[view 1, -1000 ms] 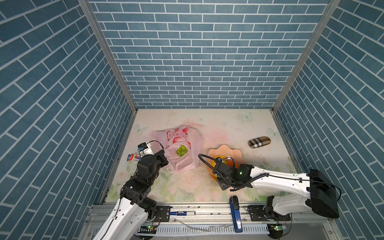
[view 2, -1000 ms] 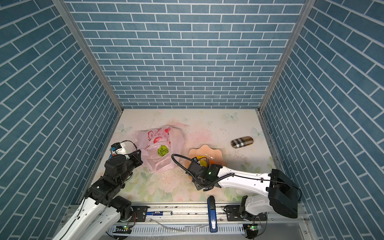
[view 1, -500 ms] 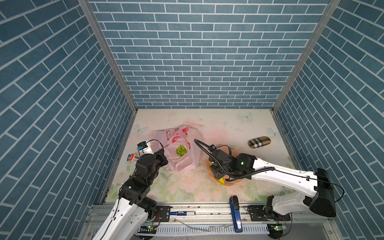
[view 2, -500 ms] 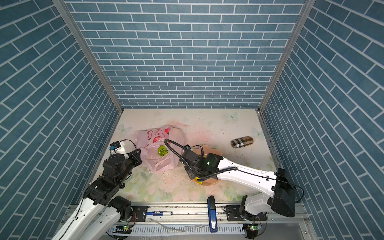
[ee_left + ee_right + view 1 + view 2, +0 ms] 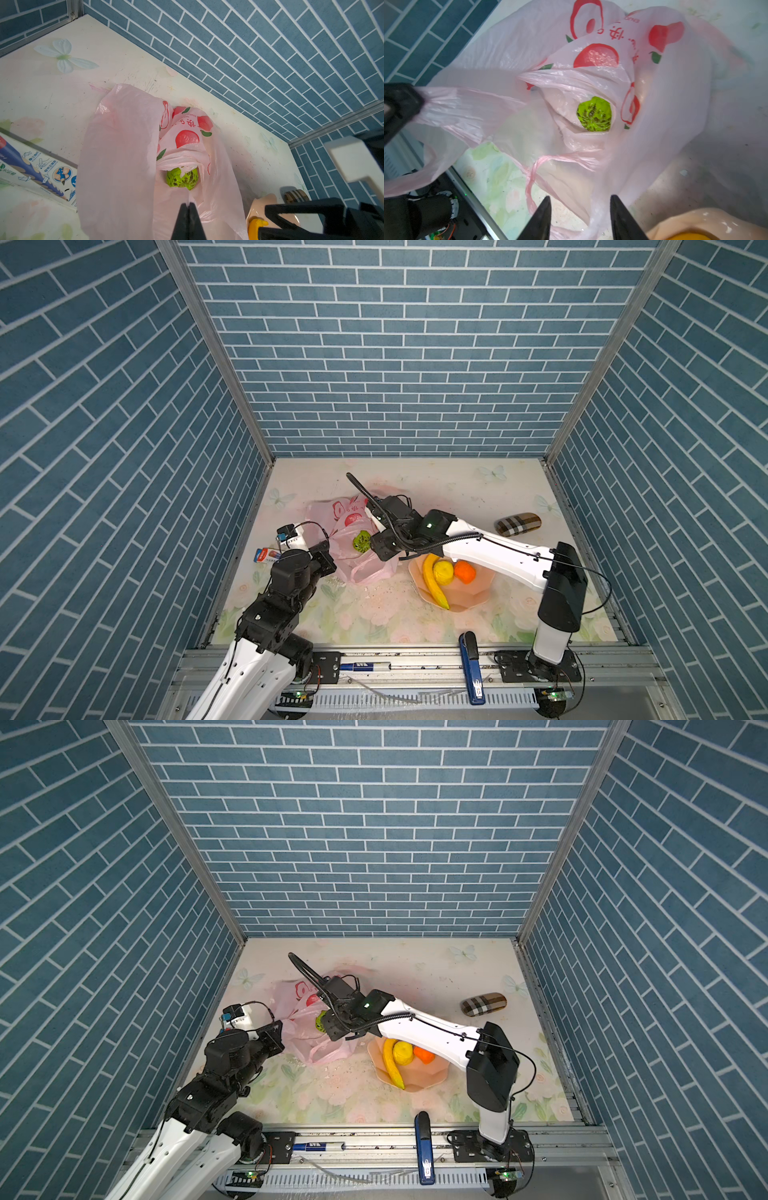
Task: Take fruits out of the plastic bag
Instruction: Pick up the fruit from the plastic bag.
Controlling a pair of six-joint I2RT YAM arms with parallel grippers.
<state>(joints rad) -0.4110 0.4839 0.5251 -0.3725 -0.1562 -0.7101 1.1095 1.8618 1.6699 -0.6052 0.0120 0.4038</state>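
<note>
The pale-pink plastic bag lies left of centre with its mouth open. A green bumpy fruit shows inside it. My left gripper is shut on the bag's edge and holds it up. Just right of the green fruit, my right gripper hangs open over the bag, holding nothing. A banana, a lemon and an orange lie in the peach bowl.
A plaid case lies at the right near the wall. A printed pencil box sits by the left wall beside my left arm. A blue stapler-like thing rests on the front rail. The bowl stands close to the bag's right side.
My right arm has swung left from the bowl to over the bag, uncovering the fruits in the bowl. Its jaws have narrowed a little. The left arm has kept its hold.
</note>
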